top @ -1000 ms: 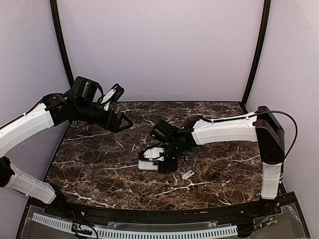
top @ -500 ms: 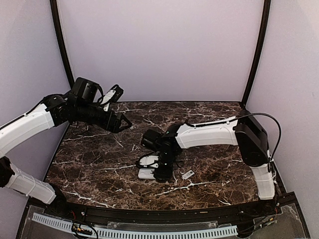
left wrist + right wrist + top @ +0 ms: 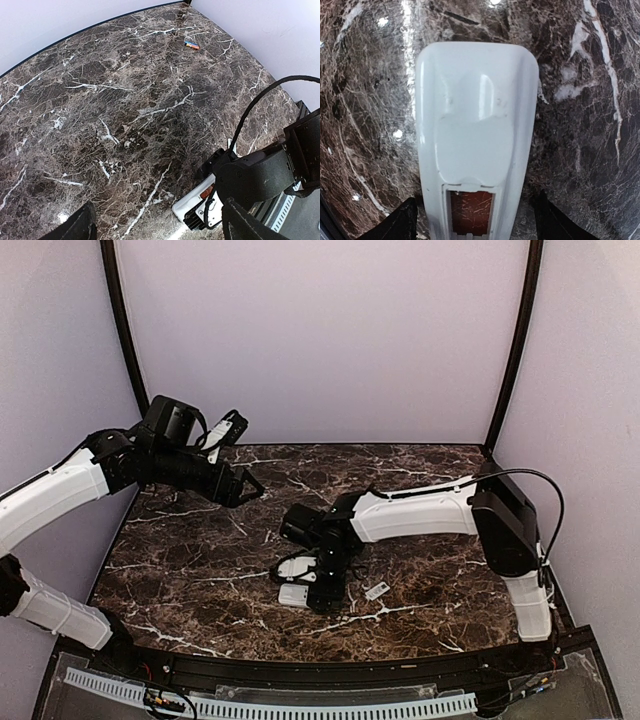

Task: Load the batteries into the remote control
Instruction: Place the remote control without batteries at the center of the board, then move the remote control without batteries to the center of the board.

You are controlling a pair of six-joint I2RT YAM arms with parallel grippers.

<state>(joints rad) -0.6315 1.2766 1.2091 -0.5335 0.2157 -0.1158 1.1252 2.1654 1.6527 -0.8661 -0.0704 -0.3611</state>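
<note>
Tabletop (image 3: 200,570): dark marbled slab that fills the lower half of the top view and carries everything.
Remote control (image 3: 475,125): lies back-up, just below the middle of the top view. In the right wrist view it runs down the centre of the frame, with its compartment open at the bottom edge.
Cover piece (image 3: 377,590): small flat white part on the tabletop, just right of the remote control and apart from it.
Seated battery (image 3: 470,212): none yet, only the reddish-brown floor shows inside the open compartment.
Loose battery (image 3: 191,45): lies alone at the upper centre-right of the left wrist view, well apart from the remote control.
Step in hand: no cell is placed yet, so the batteries are still to be loaded.
Next move: likely fetching the loose battery, which calls for a fine pinch on a tiny round cell that may roll, then matching its ends to the slot.
Right fingers (image 3: 395,225): spread wide, one on each side of the remote control at the bottom corners of the frame, gripping nothing.
Left fingers (image 3: 80,227): held wide apart and empty, hanging above the tabletop at the upper left of the top view.
</note>
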